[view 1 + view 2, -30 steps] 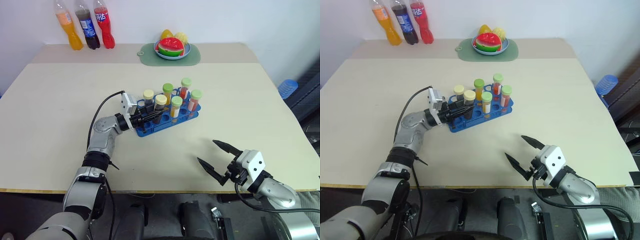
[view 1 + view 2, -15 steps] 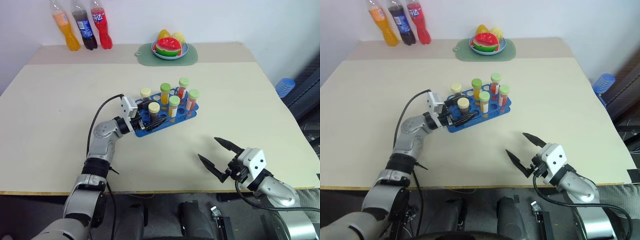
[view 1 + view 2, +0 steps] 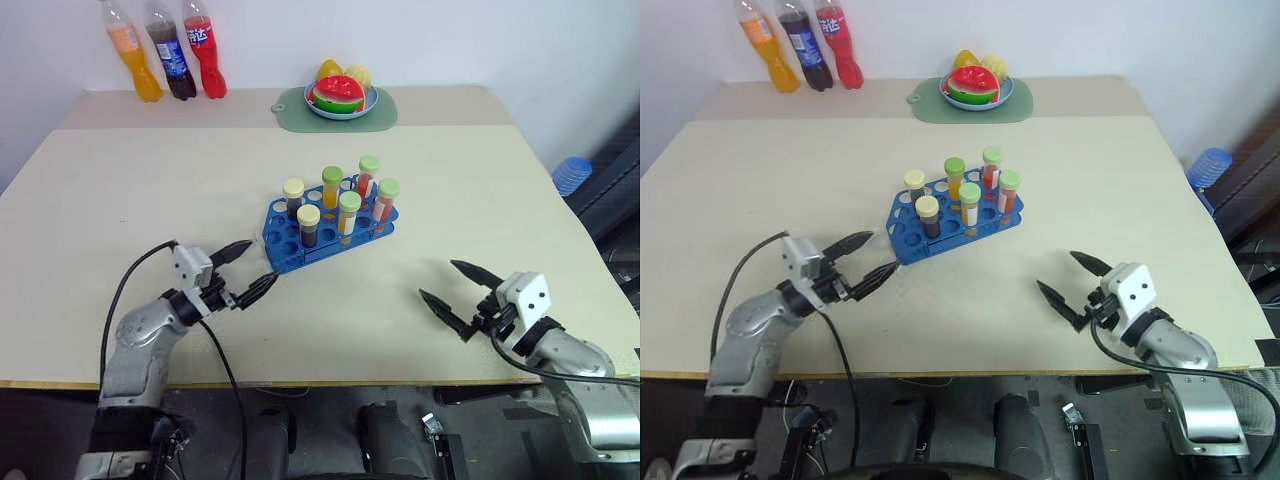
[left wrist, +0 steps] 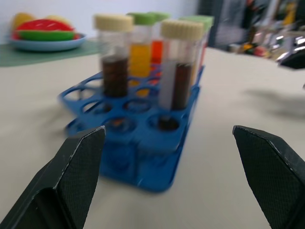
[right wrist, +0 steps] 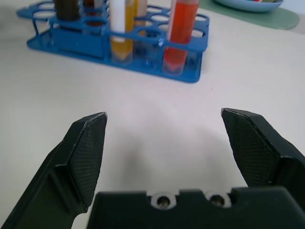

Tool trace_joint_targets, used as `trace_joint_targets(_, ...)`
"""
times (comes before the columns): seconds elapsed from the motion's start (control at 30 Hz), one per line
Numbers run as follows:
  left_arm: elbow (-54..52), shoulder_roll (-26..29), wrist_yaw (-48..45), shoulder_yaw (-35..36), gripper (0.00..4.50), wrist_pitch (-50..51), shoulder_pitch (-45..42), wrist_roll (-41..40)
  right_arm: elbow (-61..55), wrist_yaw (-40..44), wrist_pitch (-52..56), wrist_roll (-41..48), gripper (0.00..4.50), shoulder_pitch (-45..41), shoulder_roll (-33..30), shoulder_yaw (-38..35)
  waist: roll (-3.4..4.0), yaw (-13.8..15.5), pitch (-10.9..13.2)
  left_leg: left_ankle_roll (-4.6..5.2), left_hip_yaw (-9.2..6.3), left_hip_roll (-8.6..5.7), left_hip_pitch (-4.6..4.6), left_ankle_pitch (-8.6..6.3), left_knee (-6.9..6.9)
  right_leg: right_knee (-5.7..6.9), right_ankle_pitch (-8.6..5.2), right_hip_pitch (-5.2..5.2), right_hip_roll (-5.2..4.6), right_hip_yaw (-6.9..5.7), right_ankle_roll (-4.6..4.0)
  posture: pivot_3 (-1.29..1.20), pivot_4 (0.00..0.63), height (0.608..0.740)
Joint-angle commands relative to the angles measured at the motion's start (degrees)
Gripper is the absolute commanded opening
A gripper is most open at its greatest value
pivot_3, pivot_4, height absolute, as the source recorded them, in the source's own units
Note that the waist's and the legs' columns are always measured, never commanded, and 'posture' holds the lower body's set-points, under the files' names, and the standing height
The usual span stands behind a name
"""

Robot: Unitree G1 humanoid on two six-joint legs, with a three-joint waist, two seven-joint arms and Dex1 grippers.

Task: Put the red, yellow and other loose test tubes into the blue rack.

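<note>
6 tubes (image 3: 340,195) stand in the rack (image 3: 330,232); left gripper (image 3: 250,268) spread near it; right gripper (image 3: 458,290) spread, empty

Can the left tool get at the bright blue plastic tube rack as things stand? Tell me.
Probably yes. The left tool stands open, empty, just short of the bright blue plastic tube rack's near corner, with only bare table between them.

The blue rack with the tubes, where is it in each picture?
Left eye view: blue rack at the table's middle.
Right eye view: middle, slightly left.
Left wrist view: ahead, between the fingers.
Right wrist view: far back.
Shared landmark: the fruit plate behind it.
</note>
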Motion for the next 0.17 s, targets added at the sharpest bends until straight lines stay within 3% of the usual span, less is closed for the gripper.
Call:
trace_joint_targets(0.03,-4.79,0.89,2.72,2.13,4.43,0.08,2.89,-0.22,0.33,1.15,0.51,1.91,4.24,-0.43,-1.27,-2.82,0.00,0.15,0.00,0.00,0.00,0.00,0.00,0.00,0.00,0.00,0.00,0.00,-0.02,0.01,0.00,0.00,0.150,0.740)
trace_joint_targets(0.17,-8.37,1.99,4.02,2.30,4.43,1.86,6.16,-0.87,1.21,2.09,0.85,2.44,4.24,-0.78,-1.87,-3.47,0.00,0.18,0.00,0.00,0.01,-0.01,-0.01,0.00,0.01,-0.02,0.00,0.02,-0.04,-0.01,0.00,0.00,0.150,0.740)
